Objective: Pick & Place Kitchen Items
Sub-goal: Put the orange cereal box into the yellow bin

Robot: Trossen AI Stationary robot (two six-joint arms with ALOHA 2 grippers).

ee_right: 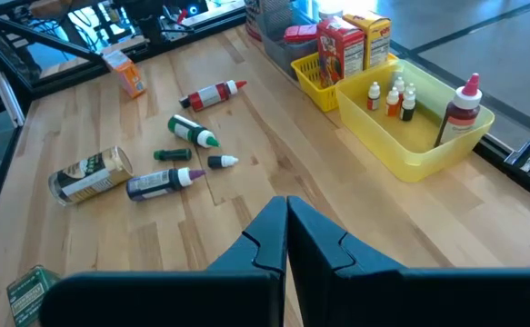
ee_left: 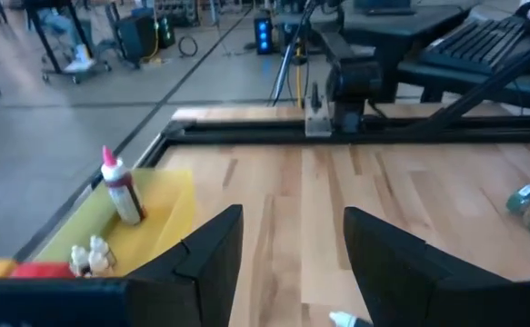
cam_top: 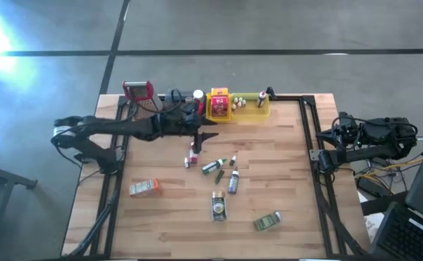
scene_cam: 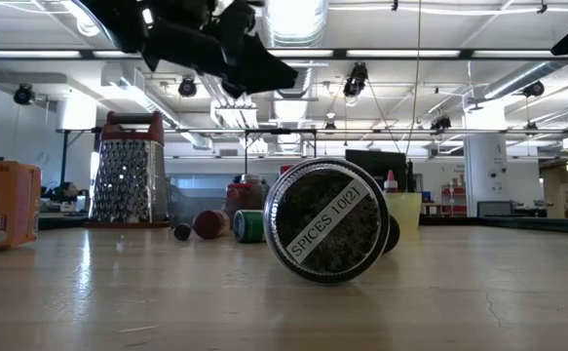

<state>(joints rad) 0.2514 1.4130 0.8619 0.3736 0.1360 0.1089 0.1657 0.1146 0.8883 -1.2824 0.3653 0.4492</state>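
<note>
Yellow tray (cam_top: 258, 112) as landmark: left gripper (ee_left: 292, 263) hovers just beside it over the table (cam_top: 269, 181), jaws partly open, holding nothing. Loose bottles (cam_top: 212, 167) and tins (cam_top: 218, 206) lie on the wood near the tray, below the jaws. Right gripper (ee_right: 287, 241), jaws shut and empty, waits well apart.

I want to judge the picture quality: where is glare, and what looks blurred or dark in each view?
High view: strong white glare on the floor at the upper left corner. Low view: bright ceiling lights behind, so the left gripper shows as a dark silhouette; the spice jar is sharp. Left wrist view: the yellow tray and the room look soft.
</note>
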